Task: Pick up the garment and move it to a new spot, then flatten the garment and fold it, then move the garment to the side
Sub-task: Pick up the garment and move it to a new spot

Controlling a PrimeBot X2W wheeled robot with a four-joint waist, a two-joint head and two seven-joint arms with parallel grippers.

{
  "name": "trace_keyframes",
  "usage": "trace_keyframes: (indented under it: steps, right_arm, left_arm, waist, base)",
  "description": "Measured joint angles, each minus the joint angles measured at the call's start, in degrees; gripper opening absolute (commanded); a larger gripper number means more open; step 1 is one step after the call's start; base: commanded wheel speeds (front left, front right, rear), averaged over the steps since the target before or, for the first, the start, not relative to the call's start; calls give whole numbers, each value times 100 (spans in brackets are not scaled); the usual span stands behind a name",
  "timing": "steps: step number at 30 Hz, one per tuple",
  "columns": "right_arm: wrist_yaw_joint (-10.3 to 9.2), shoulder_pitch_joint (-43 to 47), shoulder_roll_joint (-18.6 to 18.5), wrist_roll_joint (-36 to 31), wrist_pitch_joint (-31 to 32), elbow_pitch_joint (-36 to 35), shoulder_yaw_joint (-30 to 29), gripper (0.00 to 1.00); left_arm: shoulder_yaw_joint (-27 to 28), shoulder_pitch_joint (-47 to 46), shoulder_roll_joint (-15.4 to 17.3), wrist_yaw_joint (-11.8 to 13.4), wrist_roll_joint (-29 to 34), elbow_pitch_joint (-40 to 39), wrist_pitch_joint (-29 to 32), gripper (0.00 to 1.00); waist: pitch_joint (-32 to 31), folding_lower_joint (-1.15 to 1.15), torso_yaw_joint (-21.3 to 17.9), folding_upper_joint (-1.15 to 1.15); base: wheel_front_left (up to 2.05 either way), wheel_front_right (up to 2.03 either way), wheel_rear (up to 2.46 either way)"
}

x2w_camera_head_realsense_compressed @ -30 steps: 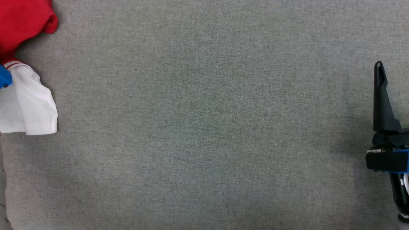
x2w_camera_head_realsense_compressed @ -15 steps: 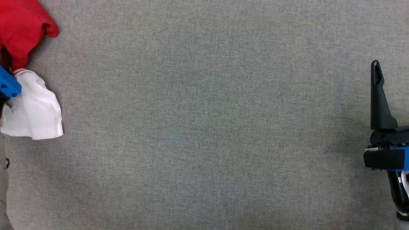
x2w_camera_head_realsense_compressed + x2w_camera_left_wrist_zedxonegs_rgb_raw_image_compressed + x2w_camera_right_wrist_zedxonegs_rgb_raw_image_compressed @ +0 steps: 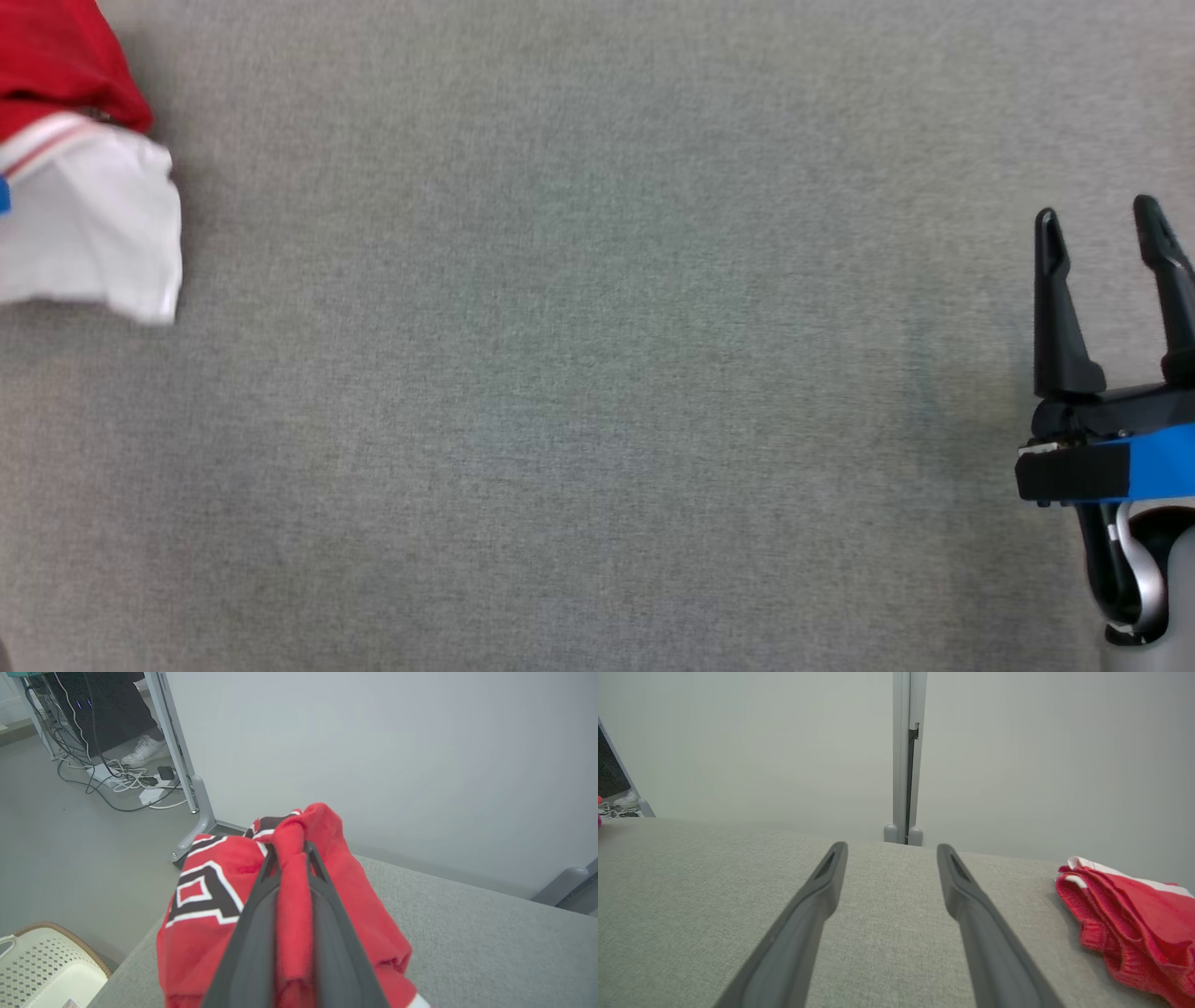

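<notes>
One garment [image 3: 89, 215] is in hand: a red fabric jersey with a white sleeve, red-striped trim and black-and-white block lettering. It sits at the far-left edge of the grey cloth-covered table [image 3: 597, 373] in the head view. What shows of it there runs front to back, with the red body farther away and the white sleeve nearer, its hem facing down and right. The left gripper [image 3: 292, 850] has its two long dark fingers pinched together on a raised red fold, which lies lengthwise between them and points away from the wrist. The rest of the cloth is bunched beneath. The right gripper [image 3: 1097, 215] is well apart at the table's right side, its two fingers spread and holding nothing. A second folded red cloth with a white edge [image 3: 1134, 914] lies on the table at the right of the right wrist view. On the floor are one cream perforated plastic basket [image 3: 42, 961] and one white shoe [image 3: 140, 751].
</notes>
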Motion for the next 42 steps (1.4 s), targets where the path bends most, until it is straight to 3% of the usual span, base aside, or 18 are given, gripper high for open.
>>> trace_keyframes:
  steps: [6,10,19,23,31,42]
  right_arm:
    - [-1,102,122,101,-225,368,38,100]
    - [-1,202,202,160,-371,587,69,100]
    - [-1,346,296,381,-665,1047,245,100]
    - [-1,413,308,537,-798,1258,326,100]
    - [-1,432,312,754,-1012,1556,470,100]
    - [-1,416,314,791,-1111,1734,492,100]
  left_arm:
    - [-404,-277,26,-1,111,-645,-578,0]
    - [-716,-418,0,-16,176,-1192,-658,0]
    - [-1271,-551,-246,-15,290,-2758,-224,0]
    - [-1518,-491,-506,19,316,-3468,86,0]
    - [-1900,242,-987,171,216,-4274,390,0]
    - [-2596,1907,-1526,280,73,-4312,320,0]
  waist:
    - [-442,0,-228,0]
    - [-699,-1,-422,0]
    - [-1092,-1,-1033,0]
    - [-1198,-1,-1327,0]
    - [-1283,-1,-1716,0]
    - [-1263,0,-1713,0]
  base:
    - [0,0,0]
    - [0,0,0]
    - [0,0,0]
    - [0,0,0]
    - [0,0,0]
    - [0,0,0]
